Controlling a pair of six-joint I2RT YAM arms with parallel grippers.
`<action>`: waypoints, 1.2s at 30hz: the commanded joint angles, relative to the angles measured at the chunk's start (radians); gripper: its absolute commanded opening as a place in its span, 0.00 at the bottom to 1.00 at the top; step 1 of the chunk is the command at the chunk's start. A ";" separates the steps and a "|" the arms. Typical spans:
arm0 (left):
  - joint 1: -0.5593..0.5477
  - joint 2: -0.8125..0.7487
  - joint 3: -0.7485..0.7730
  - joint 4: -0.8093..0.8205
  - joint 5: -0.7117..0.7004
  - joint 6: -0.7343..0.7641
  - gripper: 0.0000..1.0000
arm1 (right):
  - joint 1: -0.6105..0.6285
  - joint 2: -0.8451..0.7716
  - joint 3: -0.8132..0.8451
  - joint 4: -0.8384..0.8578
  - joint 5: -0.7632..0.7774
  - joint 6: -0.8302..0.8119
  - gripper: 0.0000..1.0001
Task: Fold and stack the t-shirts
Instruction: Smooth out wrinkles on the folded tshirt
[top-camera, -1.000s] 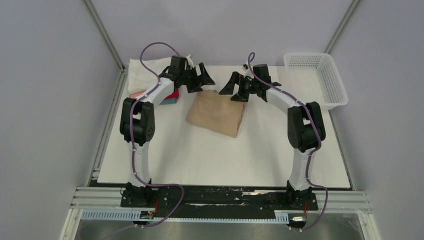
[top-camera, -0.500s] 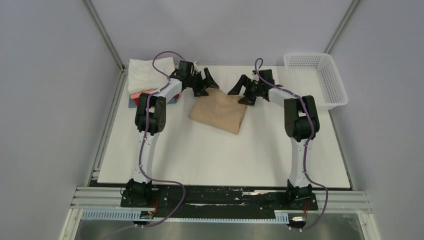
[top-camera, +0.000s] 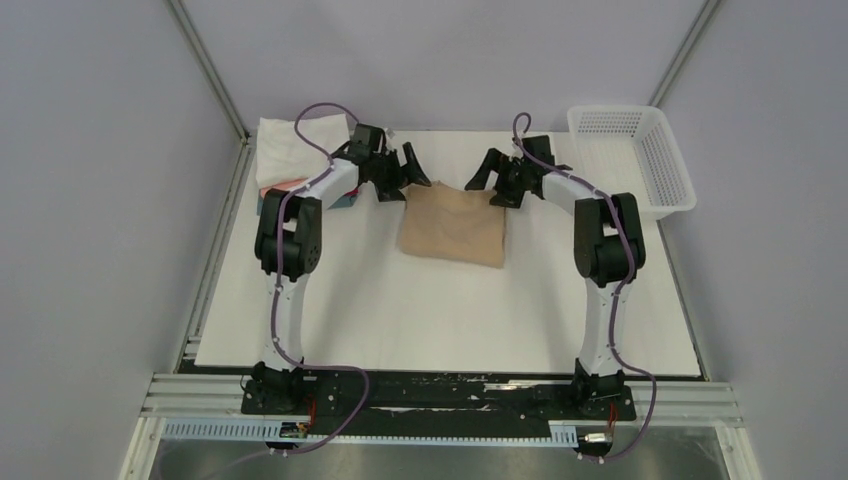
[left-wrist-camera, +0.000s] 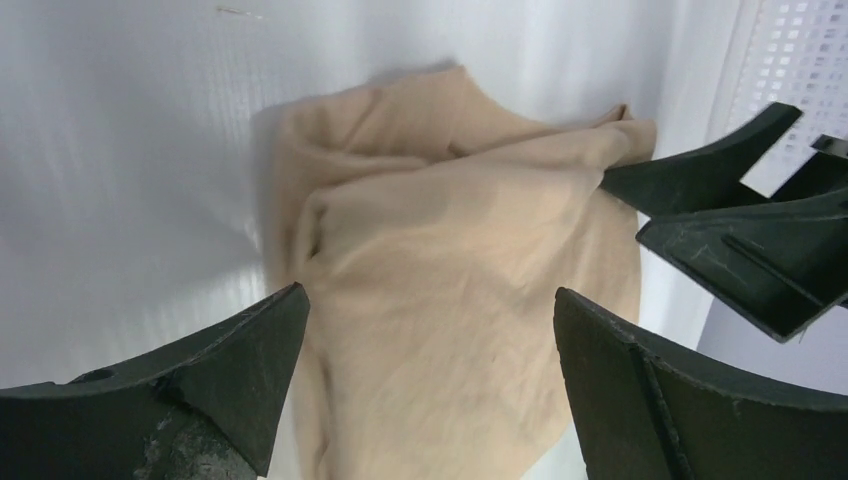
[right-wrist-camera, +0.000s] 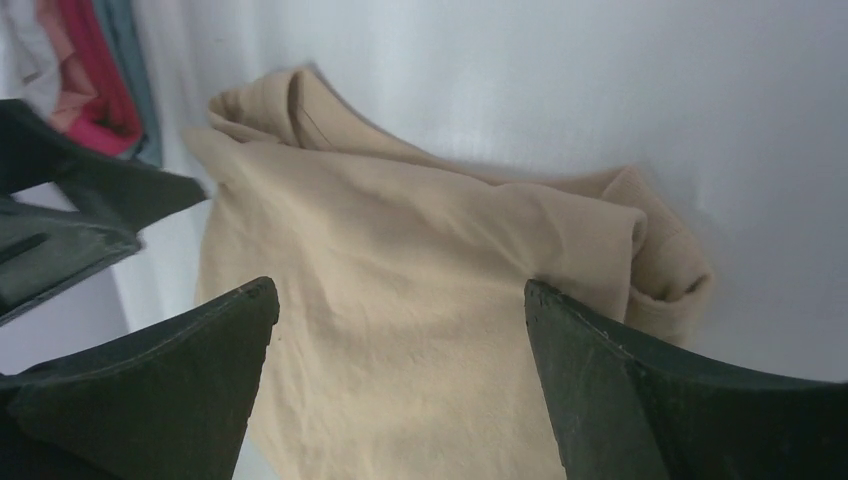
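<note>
A folded tan t-shirt (top-camera: 453, 226) lies on the white table at the back middle; it fills the left wrist view (left-wrist-camera: 450, 290) and the right wrist view (right-wrist-camera: 420, 290). My left gripper (top-camera: 410, 173) is open and empty at the shirt's far left corner. My right gripper (top-camera: 482, 176) is open and empty at its far right corner. A stack of folded shirts, white (top-camera: 288, 146) on top with red (top-camera: 272, 189) and blue-grey below, sits at the back left; its red layer shows in the right wrist view (right-wrist-camera: 85, 75).
A white mesh basket (top-camera: 632, 158) stands at the back right, its wall also in the left wrist view (left-wrist-camera: 790, 50). The white table cover (top-camera: 420, 310) extends toward the arm bases.
The tan shirt has slid right and squared up. Both grippers have come down at its far corners and stand open, apart from the cloth.
</note>
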 joint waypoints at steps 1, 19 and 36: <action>-0.008 -0.219 -0.007 -0.082 -0.107 0.108 1.00 | -0.041 -0.197 -0.063 -0.137 0.266 -0.132 1.00; -0.126 -0.338 -0.341 0.254 0.164 0.002 1.00 | 0.149 -0.472 -0.550 0.304 0.022 0.164 1.00; -0.103 -0.350 -0.770 0.316 0.054 0.008 1.00 | 0.014 -0.539 -0.956 0.332 0.193 0.132 1.00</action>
